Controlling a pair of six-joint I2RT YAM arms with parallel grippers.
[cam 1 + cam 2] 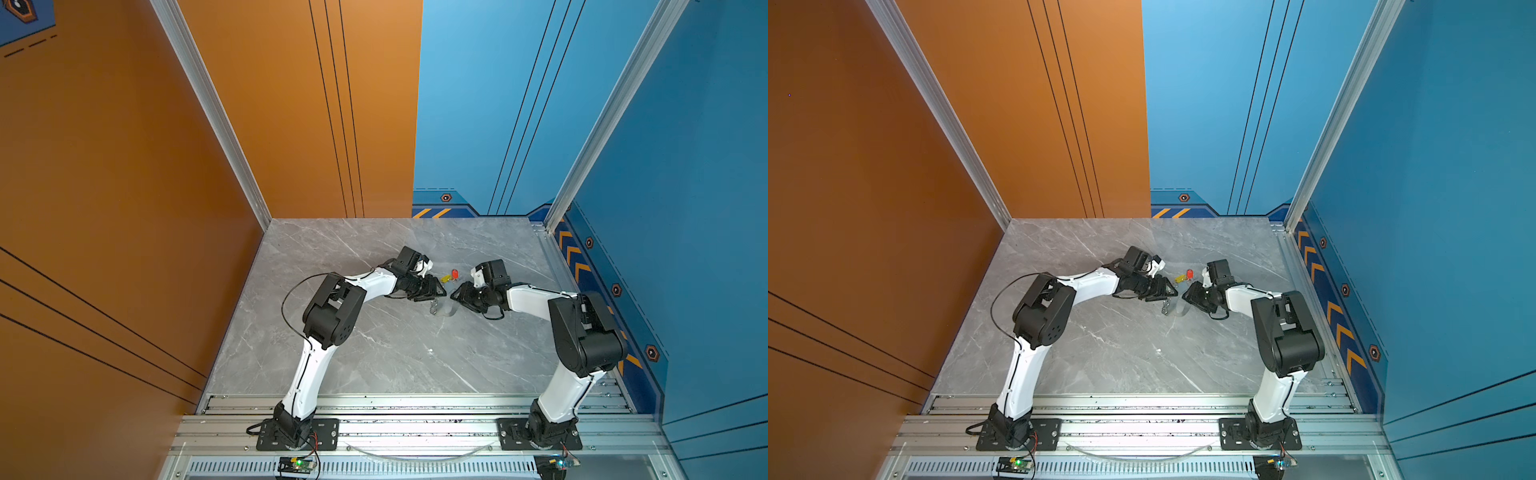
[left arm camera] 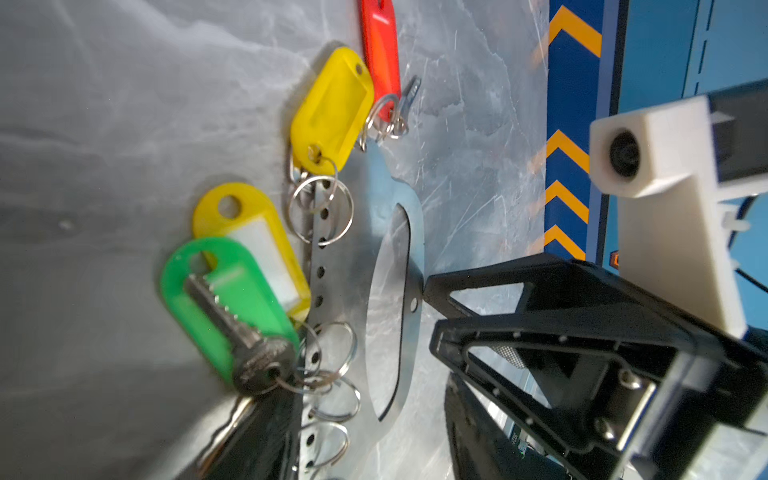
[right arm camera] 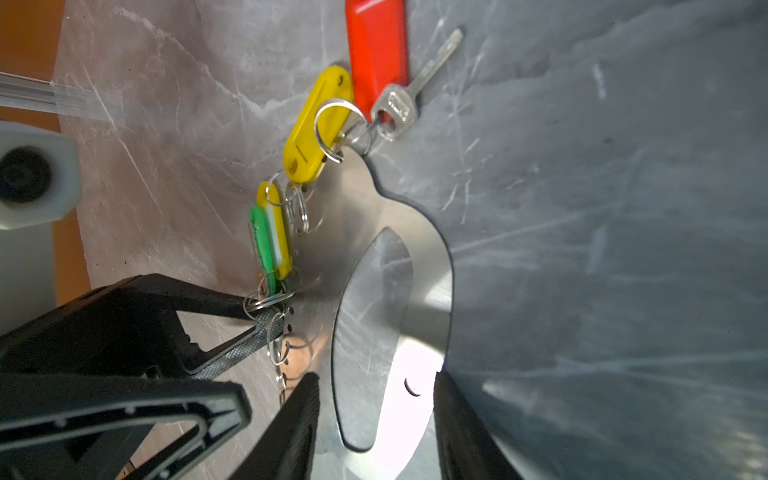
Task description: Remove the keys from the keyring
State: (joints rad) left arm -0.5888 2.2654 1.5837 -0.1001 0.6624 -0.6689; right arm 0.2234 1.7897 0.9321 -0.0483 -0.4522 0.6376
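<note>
- Jaws of the right tool [image 3: 376, 380] are standing apart, straddling the solid band of the keyring [image 3: 432, 257] beside its long cut-out without pinching it.
- The left tool [image 3: 259, 357] is also gaping, one finger [image 3: 216, 297] resting against the small rings on the keyring's holed edge.
- The keyring is lying flat on the counter [image 3: 582, 208].
- The keys [image 3: 399, 110] are lying along that holed edge. The green tag [image 2: 187, 299] is overlapping a yellow tag [image 2: 262, 212] nearest the left tool. A second yellow tag [image 2: 332, 108] is sitting farther along, and the red tag [image 2: 380, 50] is lying at the keyring's far tip.
</note>
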